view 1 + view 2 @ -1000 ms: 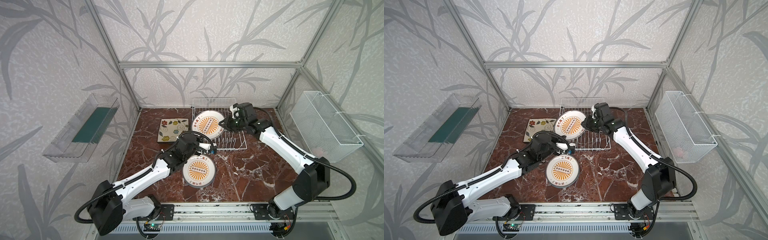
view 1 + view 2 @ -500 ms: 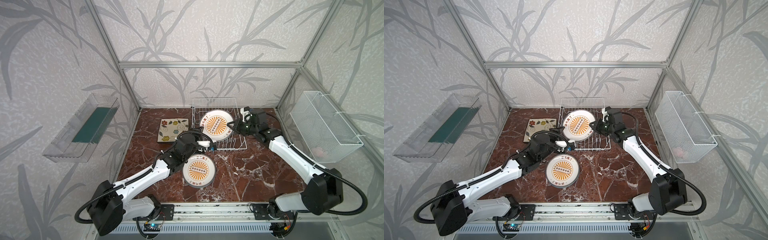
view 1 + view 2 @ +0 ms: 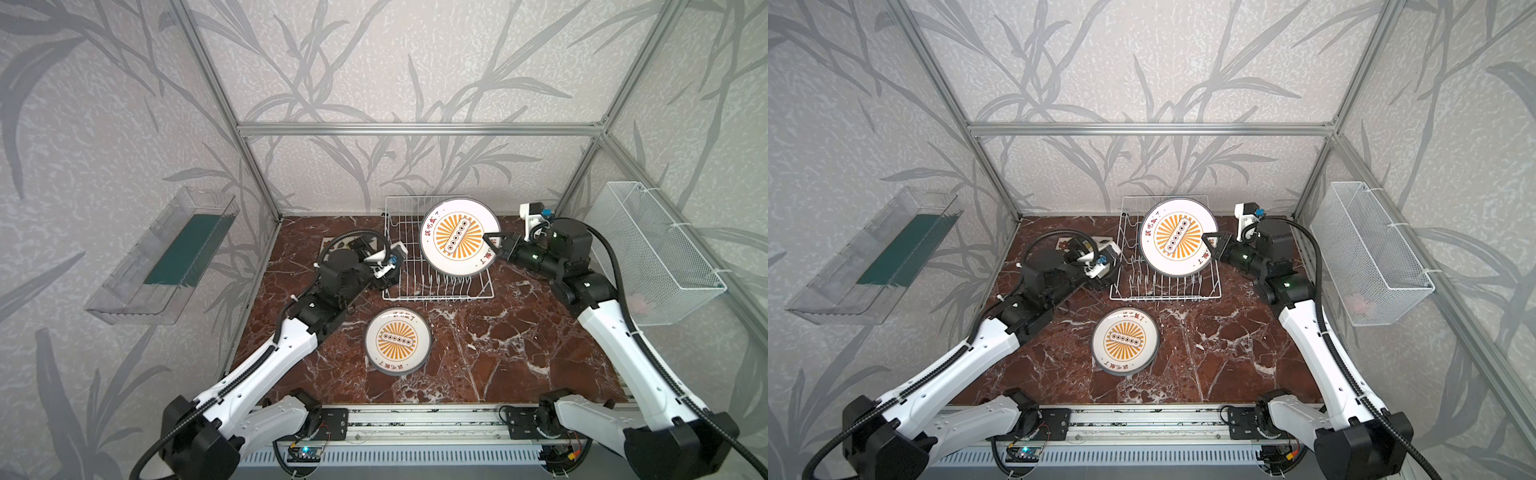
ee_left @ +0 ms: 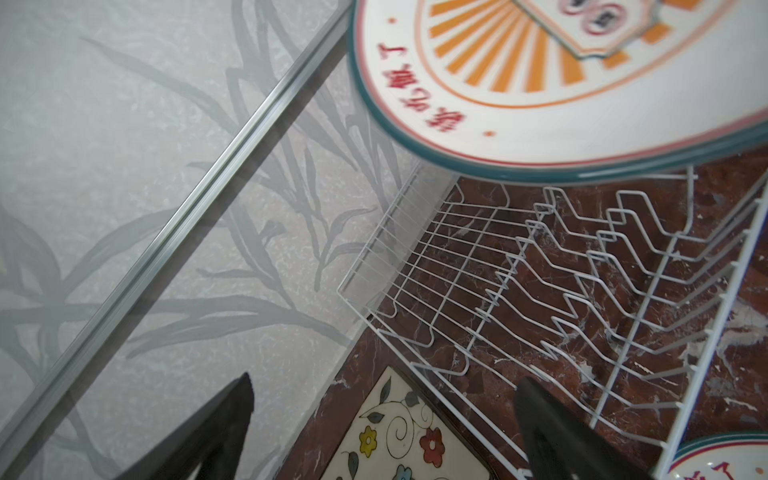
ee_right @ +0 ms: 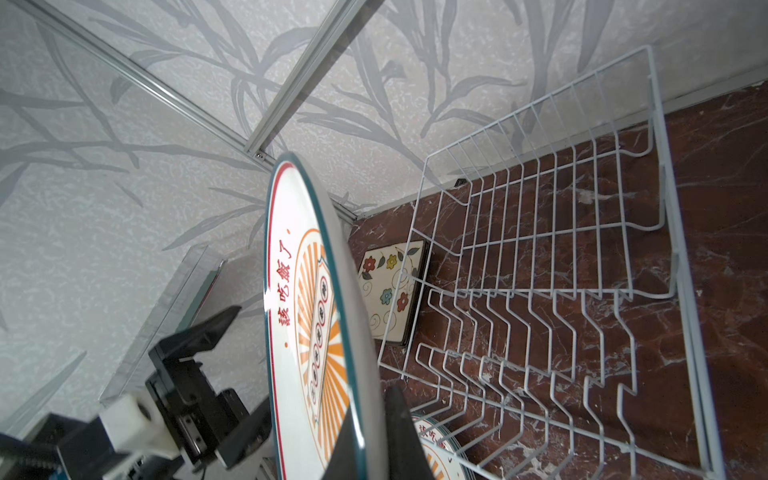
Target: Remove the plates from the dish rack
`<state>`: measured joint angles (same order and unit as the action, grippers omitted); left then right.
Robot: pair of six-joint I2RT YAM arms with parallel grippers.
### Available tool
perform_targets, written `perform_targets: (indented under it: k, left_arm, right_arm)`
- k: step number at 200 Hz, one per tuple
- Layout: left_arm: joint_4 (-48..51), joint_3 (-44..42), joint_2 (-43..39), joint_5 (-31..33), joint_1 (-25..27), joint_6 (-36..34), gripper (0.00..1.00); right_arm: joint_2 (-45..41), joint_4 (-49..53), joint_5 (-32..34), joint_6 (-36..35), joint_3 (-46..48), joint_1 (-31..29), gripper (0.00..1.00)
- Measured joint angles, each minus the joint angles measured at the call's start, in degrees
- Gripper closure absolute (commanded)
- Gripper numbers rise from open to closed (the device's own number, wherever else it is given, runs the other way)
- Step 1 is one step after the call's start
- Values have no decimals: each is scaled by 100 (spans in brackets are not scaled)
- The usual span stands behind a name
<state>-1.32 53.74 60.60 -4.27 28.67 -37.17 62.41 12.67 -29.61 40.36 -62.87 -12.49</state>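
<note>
Plate (image 3: 457, 237) with an orange sunburst hangs tilted above the rack (image 3: 415, 293), its right rim clamped in the right gripper (image 3: 490, 244). A second sunburst plate (image 3: 398, 340) lies flat on the worktop (image 3: 519, 353) before the rack. A square plate (image 5: 388, 291) lies left of the rack, below the left gripper (image 4: 384, 380), which is spread wide and holds nothing.

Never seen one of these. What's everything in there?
table: one, red-brown marble, cell floor
dish rack: one, white wire, table's back, empty
held round plate: one, white with orange sunburst, above rack
round plates on the table: stacked, count unclear, same pattern, before rack
square plates: count unclear, cream with flowers, left of rack
clear tray: one, transparent, left wall
mesh basket: one, white, right wall
left gripper: one, black, open, beside rack
right gripper: one, black, shut on held plate's rim
</note>
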Motion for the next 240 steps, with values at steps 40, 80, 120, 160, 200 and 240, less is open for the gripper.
perform_targets:
  k: [40, 80, 120, 160, 200, 240]
  left_arm:
    - [1019, 544, -238, -1178, -822, 907, 1]
    - [2197, 671, -267, -2151, -1134, 1117, 1]
    - [3010, 463, -417, -2358, -1165, 929, 1]
    - [3353, 15, -898, -2439, -1172, 798, 1]
    - [3781, -31, -964, -2540, -1176, 610, 1]
    - [4068, -275, -966, -2697, -1187, 575, 1]
  right_arm:
    - [-391, 479, -240, -409, 481, -11, 100]
    - [-531, 767, -382, -501, 1029, -358, 100]
    - [-839, 868, -306, -352, 1725, -931, 100]
    - [-811, 824, -4, -24, 2100, -1711, 100]
    - [-367, 286, 308, 573, 2474, -2507, 100]
    - [238, -570, 640, 1165, 2933, -2830, 100]
